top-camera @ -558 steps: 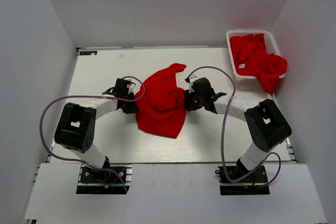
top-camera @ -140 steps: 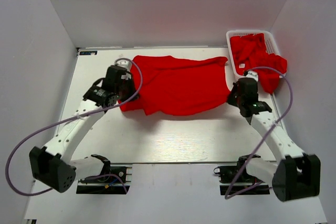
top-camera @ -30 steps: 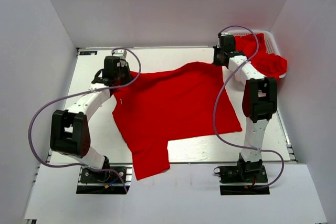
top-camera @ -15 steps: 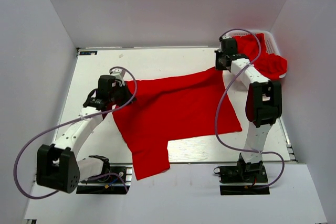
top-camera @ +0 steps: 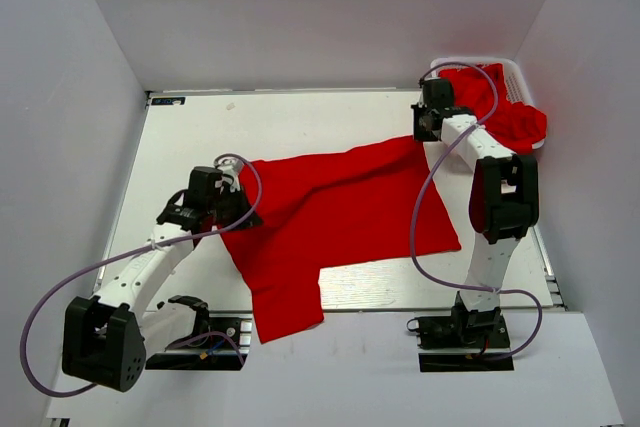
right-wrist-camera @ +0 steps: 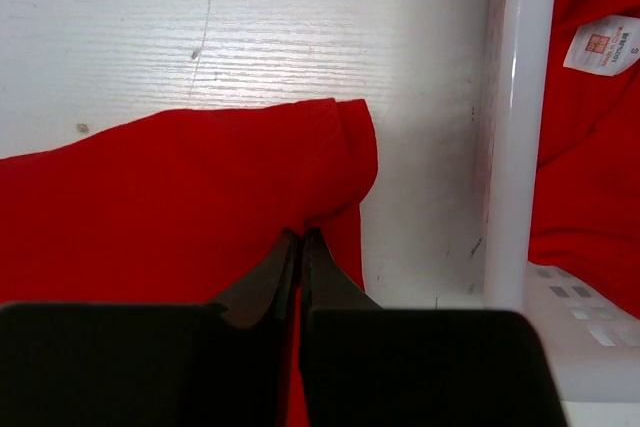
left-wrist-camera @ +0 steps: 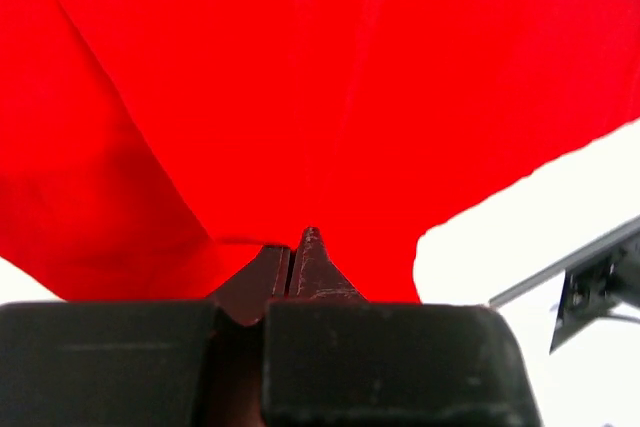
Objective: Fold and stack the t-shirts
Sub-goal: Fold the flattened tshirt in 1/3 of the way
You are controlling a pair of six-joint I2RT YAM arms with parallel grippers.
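- A white table (top-camera: pixel 300 122) with a faint wood grain fills the middle of the overhead view. In the right wrist view its surface carries a thin dark scratch (right-wrist-camera: pixel 208 7) and a few small specks (right-wrist-camera: pixel 196 54).
- A white plastic basket (top-camera: pixel 510 64) sits at the table's far right corner, close to the right wall. Its rim (right-wrist-camera: pixel 515 147) runs top to bottom in the right wrist view, with slots lower down.
- Plain pale walls (top-camera: pixel 320 17) close in the back and both sides.
- A small dark sticker (top-camera: pixel 167 101) lies at the far left corner (too small to read).
- A white board (top-camera: pixel 330 367) spans the near edge.
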